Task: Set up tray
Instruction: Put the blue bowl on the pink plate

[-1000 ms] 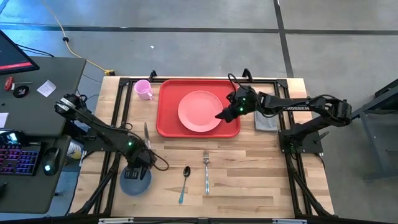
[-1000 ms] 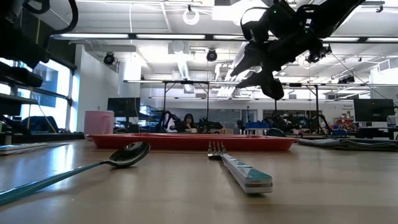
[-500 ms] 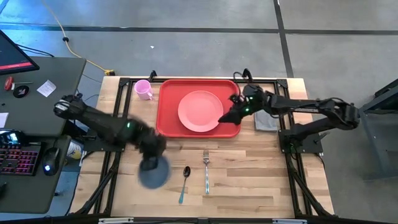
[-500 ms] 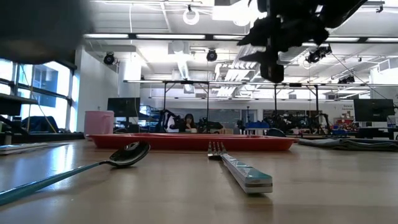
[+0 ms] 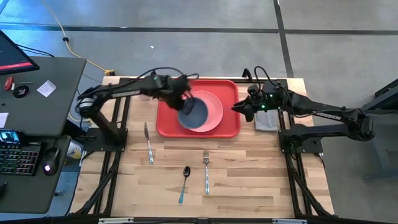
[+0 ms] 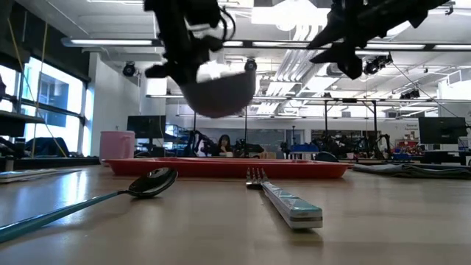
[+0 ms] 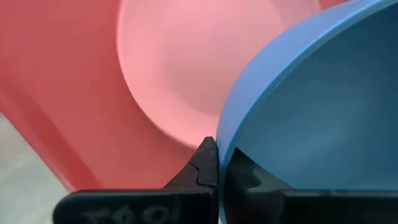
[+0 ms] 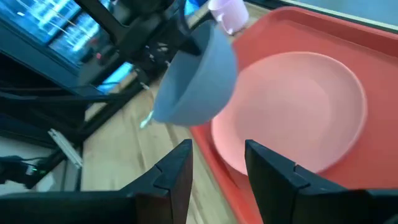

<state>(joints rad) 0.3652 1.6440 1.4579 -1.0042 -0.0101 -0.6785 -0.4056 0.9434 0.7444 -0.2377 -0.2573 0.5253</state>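
The red tray lies at the table's far middle with a round pink plate on it. A blue bowl hangs over the plate's left part, with my left gripper shut on it; the low view shows the bowl well above the tray. My right gripper hovers open at the tray's right rim, with nothing between its fingers. My left gripper pinches the bowl's rim between its two fingers, one inside the bowl and one outside. The fingers slant down from the table's left side. The bowl hangs tilted, lifted clear above the plate.
A pink cup stands left of the tray. A knife, a teal-handled spoon and a fork lie on the wood nearer the front. A grey cloth lies right of the tray.
My left gripper has swung from the table's near left corner up and toward the far right, turning as it went. It carried the blue bowl off the table to above the plate. My right gripper has risen and drawn back from the plate toward the right edge.
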